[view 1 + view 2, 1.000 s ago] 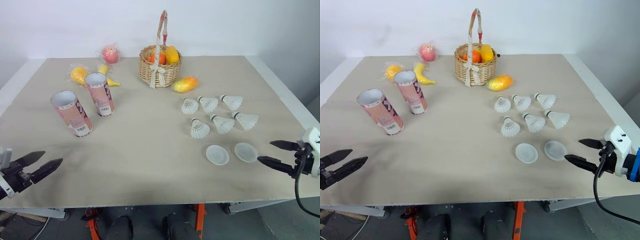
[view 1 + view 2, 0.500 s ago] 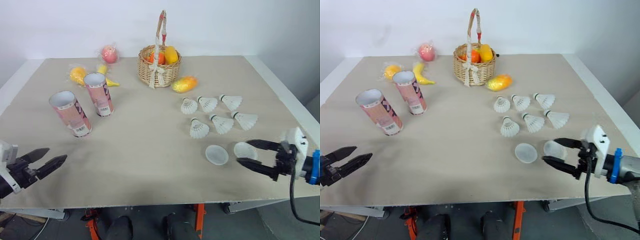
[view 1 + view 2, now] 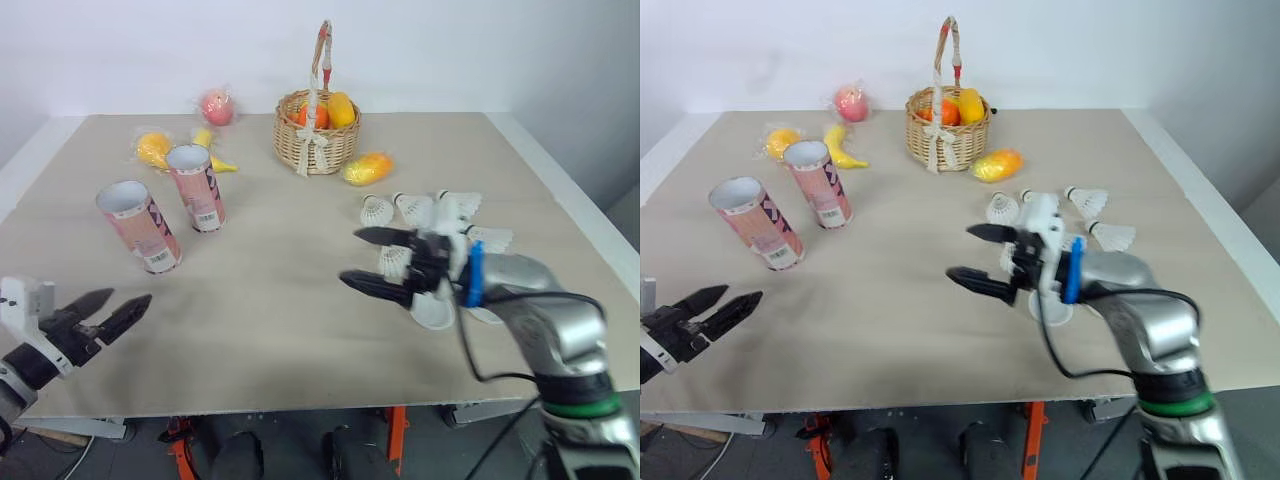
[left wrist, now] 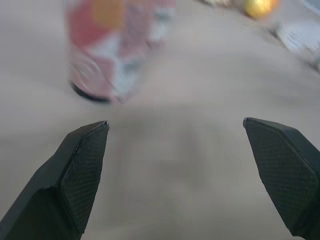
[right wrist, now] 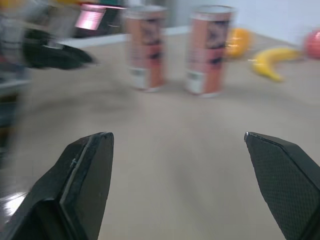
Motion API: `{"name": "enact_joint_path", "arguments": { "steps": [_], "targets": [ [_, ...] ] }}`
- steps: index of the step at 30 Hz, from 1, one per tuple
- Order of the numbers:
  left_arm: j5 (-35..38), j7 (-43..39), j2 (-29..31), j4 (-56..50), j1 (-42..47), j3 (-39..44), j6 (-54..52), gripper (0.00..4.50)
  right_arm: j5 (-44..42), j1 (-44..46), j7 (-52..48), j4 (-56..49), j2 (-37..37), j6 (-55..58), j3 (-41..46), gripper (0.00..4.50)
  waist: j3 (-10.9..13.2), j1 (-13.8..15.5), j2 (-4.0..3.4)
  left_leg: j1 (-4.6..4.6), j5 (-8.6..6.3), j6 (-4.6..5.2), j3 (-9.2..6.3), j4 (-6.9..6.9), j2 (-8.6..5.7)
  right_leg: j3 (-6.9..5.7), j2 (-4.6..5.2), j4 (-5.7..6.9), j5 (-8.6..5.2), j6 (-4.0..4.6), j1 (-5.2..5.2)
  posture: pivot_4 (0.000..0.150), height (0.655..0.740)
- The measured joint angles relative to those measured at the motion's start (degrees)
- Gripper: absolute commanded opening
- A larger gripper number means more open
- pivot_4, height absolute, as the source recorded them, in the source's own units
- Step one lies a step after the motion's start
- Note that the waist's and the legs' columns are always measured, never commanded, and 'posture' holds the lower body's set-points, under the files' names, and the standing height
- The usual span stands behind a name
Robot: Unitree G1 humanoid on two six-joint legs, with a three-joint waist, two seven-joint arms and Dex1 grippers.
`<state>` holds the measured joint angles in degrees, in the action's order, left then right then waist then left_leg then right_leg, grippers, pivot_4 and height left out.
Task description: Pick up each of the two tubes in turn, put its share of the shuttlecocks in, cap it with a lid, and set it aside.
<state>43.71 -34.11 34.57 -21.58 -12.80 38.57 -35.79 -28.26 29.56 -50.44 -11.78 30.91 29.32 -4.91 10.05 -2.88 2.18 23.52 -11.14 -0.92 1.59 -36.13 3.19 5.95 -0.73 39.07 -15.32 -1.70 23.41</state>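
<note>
The two tubes stood upright and uncapped on the left half of the counter (image 3: pixel 270 330), open mouths up. The nearer tube (image 3: pixel 141 227) was closer to the left edge and the farther tube (image 3: pixel 196 188) just beyond it, the two close together but apart. The shuttlecocks (image 3: pixel 414 209) lay clustered on the right half, well apart from the tubes, none of them inside either tube. A white lid (image 3: pixel 436 313) lay on the counter on the near side of that cluster, partly hidden under the right arm. The right tool (image 3: pixel 354 258) hung over the middle of the counter, beside the shuttlecocks on their left side, its two black fingers spread wide and pointing toward the left edge, gripping nothing. The left tool (image 3: pixel 129 298) hovered at the near left corner, on the near side of the nearer tube and apart from it, its fingers likewise parted and empty. Along the far edge stood a wicker basket (image 3: pixel 318 135) holding fruit, with a yellow-orange fruit (image 3: pixel 366 168) lying just beside it. Toward the far left corner lay a pink fruit (image 3: pixel 216 106), a banana (image 3: pixel 214 150) and an orange fruit (image 3: pixel 155 150).
</note>
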Motion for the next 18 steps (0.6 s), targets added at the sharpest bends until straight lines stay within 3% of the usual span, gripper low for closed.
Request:
{"name": "enact_joint_path", "arguments": {
  "steps": [8,18],
  "targets": [
    [-10.9,2.5,-1.9,6.3,4.4,-6.7,9.9,4.5,7.2,2.0,3.4,9.3,-6.6,-7.2,-2.7,4.48,-0.1,0.3,0.11,0.23,-0.15,-0.18,-0.16,-0.01,-0.19,0.01,0.05,0.0,0.01,0.11,0.05,0.15,0.74],
    [-16.3,-0.4,-1.5,25.8,20.8,-14.5,15.9,4.5,9.1,-2.0,5.4,5.9,-9.2,-8.1,-4.1,4.48,-0.1,0.2,0.14,0.28,-0.16,-0.17,-0.23,-0.06,-0.12,-0.12,0.01,0.01,0.04,0.14,0.06,0.15,0.74]
  ]
}}
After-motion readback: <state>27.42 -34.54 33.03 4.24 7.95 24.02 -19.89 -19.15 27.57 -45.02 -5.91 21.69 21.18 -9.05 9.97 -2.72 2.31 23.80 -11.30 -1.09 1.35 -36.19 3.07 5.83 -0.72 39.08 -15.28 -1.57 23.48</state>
